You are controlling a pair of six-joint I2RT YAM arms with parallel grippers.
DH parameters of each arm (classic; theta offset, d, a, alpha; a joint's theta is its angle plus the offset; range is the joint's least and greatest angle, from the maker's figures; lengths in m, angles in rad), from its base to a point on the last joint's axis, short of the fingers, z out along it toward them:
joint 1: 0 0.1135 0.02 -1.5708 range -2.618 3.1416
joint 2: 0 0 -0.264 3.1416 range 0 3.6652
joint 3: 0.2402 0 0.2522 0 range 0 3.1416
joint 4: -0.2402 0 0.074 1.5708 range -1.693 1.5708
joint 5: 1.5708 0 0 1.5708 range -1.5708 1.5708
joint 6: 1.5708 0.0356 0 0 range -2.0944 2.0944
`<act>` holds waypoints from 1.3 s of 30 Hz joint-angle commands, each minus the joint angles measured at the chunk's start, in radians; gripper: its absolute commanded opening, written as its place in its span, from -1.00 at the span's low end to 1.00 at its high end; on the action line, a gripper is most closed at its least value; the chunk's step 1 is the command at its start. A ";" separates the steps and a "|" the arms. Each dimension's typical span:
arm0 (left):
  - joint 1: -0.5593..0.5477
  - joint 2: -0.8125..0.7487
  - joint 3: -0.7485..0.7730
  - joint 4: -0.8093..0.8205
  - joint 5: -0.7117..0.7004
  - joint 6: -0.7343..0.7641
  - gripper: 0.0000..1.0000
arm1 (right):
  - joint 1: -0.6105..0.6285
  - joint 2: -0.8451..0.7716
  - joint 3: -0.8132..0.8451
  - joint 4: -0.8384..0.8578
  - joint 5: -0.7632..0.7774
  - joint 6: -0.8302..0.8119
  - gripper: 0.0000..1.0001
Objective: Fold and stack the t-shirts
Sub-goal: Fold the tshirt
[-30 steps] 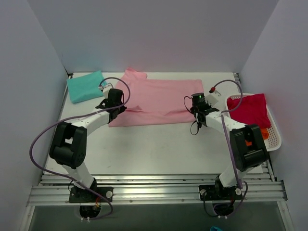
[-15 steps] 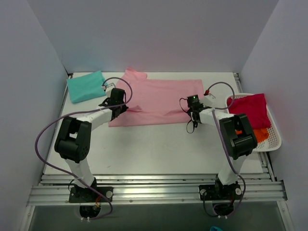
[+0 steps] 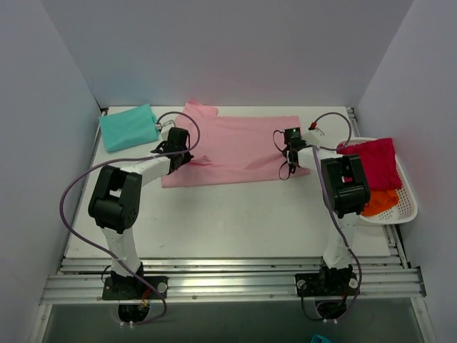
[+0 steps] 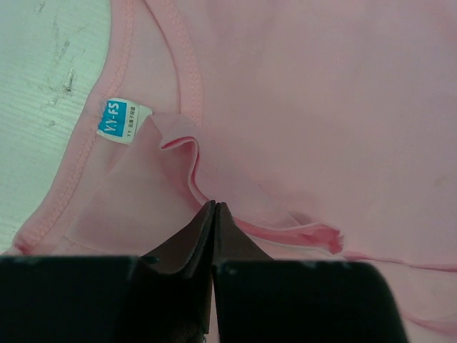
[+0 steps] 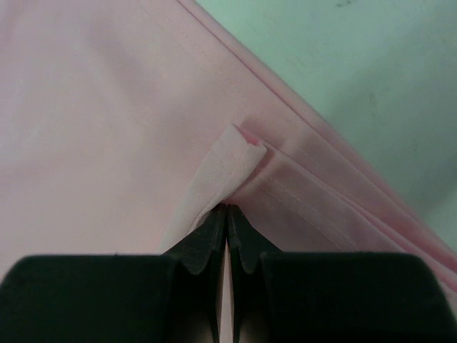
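Pink t-shirt lies spread by the table's far edge. Left claw pinches a fold beside its collar, and right claw pinches a fold at its hem. Teal t-shirt sits folded in the far-left corner, red t-shirt apparently in the basket.

a blue-and-white label sewn at the collar of the light pink t-shirt reads "yy-fs"; the finer print beneath is too small to read.
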 commanded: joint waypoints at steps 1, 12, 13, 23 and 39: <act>0.004 0.010 0.051 0.041 0.008 0.023 -0.84 | -0.007 0.046 0.079 0.034 0.003 -0.015 -1.00; -0.002 0.056 0.103 0.024 0.014 0.008 -0.91 | -0.004 0.020 0.076 0.138 -0.043 -0.040 -1.00; -0.007 0.054 0.106 0.016 0.016 -0.001 -0.95 | -0.004 0.003 0.065 0.149 -0.037 -0.043 -1.00; -0.106 -0.102 0.004 -0.067 -0.073 -0.085 -0.95 | -0.001 -0.086 0.030 0.152 0.016 -0.084 -1.00; -0.134 0.094 0.076 -0.021 -0.088 -0.101 -0.95 | -0.016 -0.124 -0.022 0.152 0.014 -0.081 -1.00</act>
